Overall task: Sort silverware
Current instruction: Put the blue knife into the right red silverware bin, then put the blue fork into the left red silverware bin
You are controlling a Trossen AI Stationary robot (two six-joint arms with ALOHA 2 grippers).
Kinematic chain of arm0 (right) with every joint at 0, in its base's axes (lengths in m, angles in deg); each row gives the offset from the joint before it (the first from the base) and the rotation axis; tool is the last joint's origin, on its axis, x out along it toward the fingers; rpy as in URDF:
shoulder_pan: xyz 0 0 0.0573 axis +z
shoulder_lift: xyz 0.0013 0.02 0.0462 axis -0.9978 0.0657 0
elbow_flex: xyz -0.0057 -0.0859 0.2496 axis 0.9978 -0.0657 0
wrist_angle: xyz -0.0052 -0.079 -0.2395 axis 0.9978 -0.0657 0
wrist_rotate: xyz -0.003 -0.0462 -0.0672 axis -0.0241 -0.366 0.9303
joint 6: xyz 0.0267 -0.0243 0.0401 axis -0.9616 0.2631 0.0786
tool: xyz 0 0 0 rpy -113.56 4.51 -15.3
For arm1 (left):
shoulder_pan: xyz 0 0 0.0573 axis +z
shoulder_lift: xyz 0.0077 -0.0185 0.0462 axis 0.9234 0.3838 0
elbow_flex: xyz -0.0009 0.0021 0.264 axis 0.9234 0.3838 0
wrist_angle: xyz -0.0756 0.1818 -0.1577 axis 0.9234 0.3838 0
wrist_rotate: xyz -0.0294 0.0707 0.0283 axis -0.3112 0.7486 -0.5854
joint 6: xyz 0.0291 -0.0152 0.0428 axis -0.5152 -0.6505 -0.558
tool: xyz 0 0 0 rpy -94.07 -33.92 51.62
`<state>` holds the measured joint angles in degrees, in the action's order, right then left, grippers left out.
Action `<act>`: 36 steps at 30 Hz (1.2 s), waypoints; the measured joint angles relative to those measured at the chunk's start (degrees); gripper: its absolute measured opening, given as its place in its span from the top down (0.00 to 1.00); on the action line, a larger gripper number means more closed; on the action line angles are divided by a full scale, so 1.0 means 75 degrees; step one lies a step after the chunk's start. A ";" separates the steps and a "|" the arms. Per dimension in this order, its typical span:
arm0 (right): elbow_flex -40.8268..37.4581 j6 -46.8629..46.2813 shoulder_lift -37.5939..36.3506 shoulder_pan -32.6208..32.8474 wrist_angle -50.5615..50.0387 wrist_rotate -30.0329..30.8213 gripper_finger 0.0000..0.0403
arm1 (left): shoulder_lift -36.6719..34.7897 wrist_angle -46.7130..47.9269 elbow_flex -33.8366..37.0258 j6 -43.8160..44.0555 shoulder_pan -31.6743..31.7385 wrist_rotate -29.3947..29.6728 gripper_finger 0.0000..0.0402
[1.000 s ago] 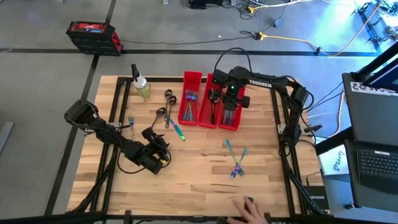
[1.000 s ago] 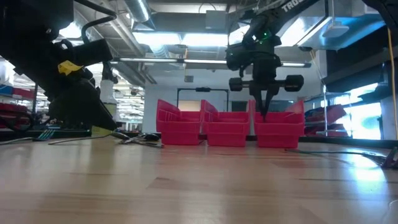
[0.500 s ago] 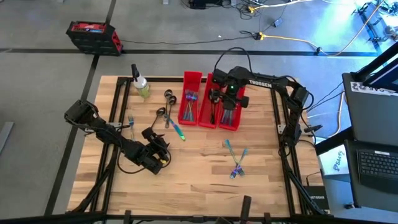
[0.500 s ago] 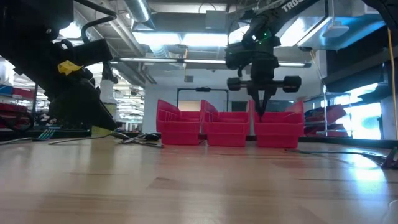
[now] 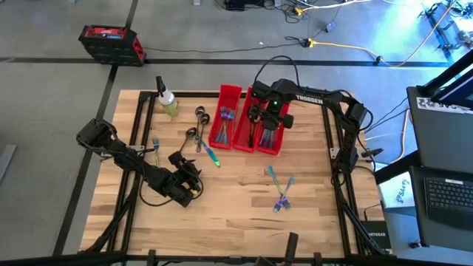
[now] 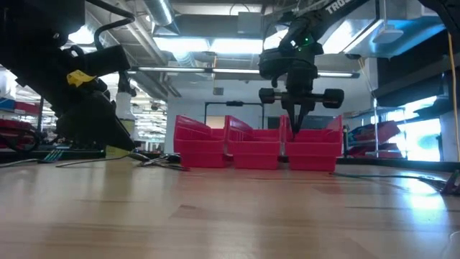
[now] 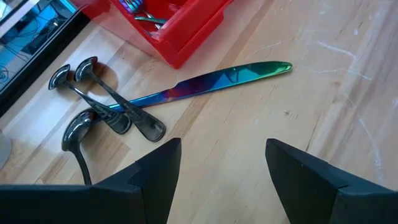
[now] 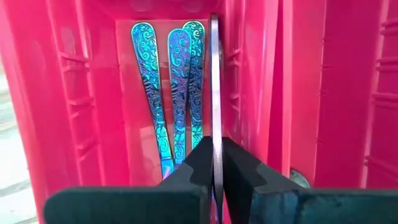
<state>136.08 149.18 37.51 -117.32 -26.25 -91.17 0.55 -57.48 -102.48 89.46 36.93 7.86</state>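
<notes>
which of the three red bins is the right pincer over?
The right-hand red bin as seen from above. The right pincer, shut on a thin utensil, hangs over it; the other two bins sit to its left.

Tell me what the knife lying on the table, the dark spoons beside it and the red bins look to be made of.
Knife: probably polished metal with an iridescent blue-green-purple coating; it shines like a mirror.
Dark spoons: likely metal in a glossy dark grey finish, with bright highlights on the bowls.
Red bins: apparently moulded plastic, with ribbed, slightly glossy walls.

Iridescent knife (image 7: 205,84) lies flat at centre of left wrist frame, dark grey spoons (image 7: 102,109) crossed over its handle end. Three blue patterned handles (image 8: 177,93) in red bin, upper-centre right wrist frame; thin piece (image 8: 215,99) on edge beside them.
</notes>
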 joint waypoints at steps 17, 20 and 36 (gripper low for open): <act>0.0000 -0.0012 0.0003 0.0000 -0.0241 -0.0148 0.97 | 0.0000 0.0000 0.0000 0.0000 0.0003 0.0000 0.45; 0.0000 0.0008 0.0003 0.0000 -0.0249 -0.0151 0.91 | 0.0000 0.0000 0.0000 0.0000 0.0003 0.0000 0.45; 0.0165 0.0205 -0.0003 0.0000 -0.0410 -0.0274 0.77 | 0.0000 0.0002 0.0000 -0.0001 0.0003 0.0000 0.45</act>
<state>137.31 150.72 37.49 -117.32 -29.33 -93.22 0.55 -57.46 -102.48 89.46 36.95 7.86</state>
